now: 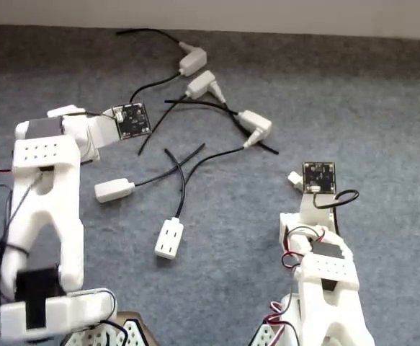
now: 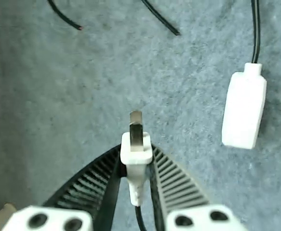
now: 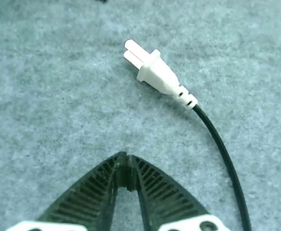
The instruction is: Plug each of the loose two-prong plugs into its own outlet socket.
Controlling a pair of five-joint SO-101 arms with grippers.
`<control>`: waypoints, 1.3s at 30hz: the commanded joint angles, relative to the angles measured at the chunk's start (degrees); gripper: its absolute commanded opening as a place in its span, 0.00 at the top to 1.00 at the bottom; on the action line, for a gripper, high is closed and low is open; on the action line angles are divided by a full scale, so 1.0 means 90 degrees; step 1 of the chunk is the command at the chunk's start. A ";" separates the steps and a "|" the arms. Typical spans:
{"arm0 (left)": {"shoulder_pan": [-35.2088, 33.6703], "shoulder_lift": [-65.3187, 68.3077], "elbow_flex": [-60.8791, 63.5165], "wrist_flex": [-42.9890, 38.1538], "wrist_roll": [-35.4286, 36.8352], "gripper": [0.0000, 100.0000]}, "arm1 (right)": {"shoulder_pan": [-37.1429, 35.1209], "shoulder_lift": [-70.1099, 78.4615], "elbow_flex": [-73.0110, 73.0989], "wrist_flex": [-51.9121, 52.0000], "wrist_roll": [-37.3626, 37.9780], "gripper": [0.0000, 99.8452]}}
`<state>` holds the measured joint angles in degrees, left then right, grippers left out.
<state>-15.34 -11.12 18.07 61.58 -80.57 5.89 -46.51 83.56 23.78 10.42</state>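
The right gripper [image 3: 127, 172] hangs over a grey, felt-like surface [image 3: 48, 96]. Its two black ribbed fingers [image 3: 94, 195] are pressed together at the tips with nothing between them. A white mount shows at the base of each finger. Beyond the fingertips and well apart from them, a white two-prong plug [image 3: 162, 79] lies flat on the surface. Its two flat prongs [image 3: 134, 53] sit side by side and point away from the gripper, angled off to one side. From the plug's ribbed tail end a black cord [image 3: 222, 159] runs back along the surface, passes beside one finger without touching it, and leaves the frame.
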 commanded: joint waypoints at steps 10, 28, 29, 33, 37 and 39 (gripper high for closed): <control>0.0239 -0.2632 0.2056 -0.0606 -0.1680 0.99 | -0.0054 -0.0024 -0.0015 -0.0103 -0.0039 0.99; 0.3658 -0.6911 0.5788 -0.0703 0.2842 0.99 | -0.0054 -0.0034 -0.0034 0.0024 -0.0029 0.99; 0.3883 -0.7096 0.5905 -0.0703 0.3116 0.99 | -0.0054 -0.0034 -0.0034 0.0024 -0.0029 0.99; 0.4781 -0.7673 0.6217 -0.0713 0.4073 0.99 | -0.0054 -0.0034 -0.0034 0.0024 -0.0029 0.99; 0.5338 -0.8063 0.6266 -0.0772 0.5187 0.99 | -0.0054 -0.0034 -0.0034 0.0024 -0.0029 0.99; 0.5446 -0.8151 0.6276 -0.1045 0.5802 0.99 | -0.0054 -0.0034 -0.0034 0.0024 -0.0029 0.99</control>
<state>31.16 -82.95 74.77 54.81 -35.30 5.89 -46.51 83.56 23.96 10.42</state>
